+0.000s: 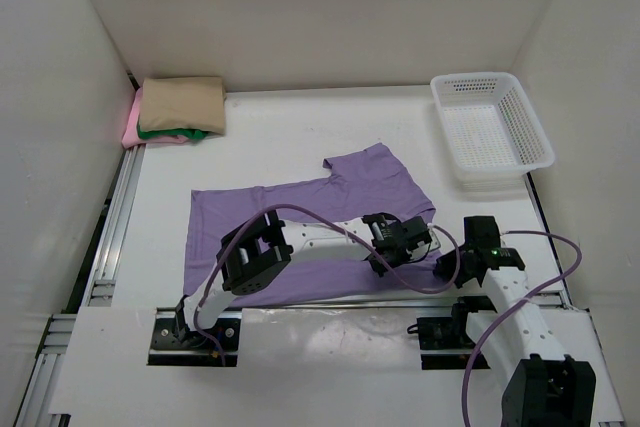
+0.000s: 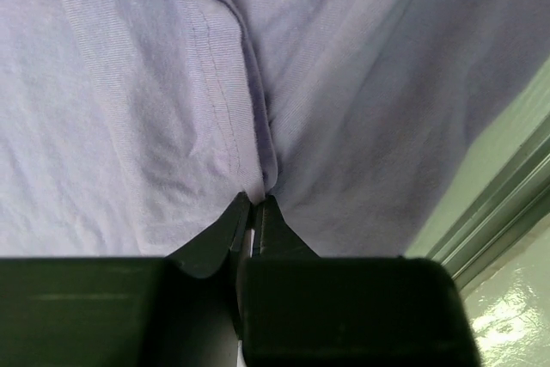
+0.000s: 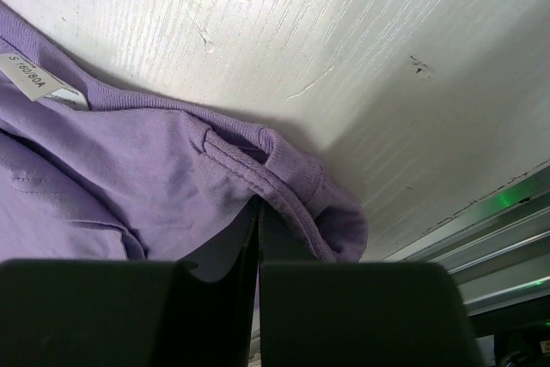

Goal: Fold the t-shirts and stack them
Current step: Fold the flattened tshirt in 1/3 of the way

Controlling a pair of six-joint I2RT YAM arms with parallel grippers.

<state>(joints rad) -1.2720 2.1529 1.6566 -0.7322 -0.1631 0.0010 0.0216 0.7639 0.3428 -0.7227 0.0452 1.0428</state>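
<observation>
Well, the left tool (image 2: 255, 208) and right tool (image 3: 258, 208) each pinch the one lavender shirt (image 1: 370, 182); three folded shirts (image 1: 182, 105) sit stacked beyond them.

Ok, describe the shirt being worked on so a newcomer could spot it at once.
On the white table, look just ahead of the arm bases. The lavender purple cloth t-shirt lies there, its near right part pinched by the left pincer and right pincer. It alone is spread out; the tan, green and pink shirts sit stacked in the far left corner.
</observation>
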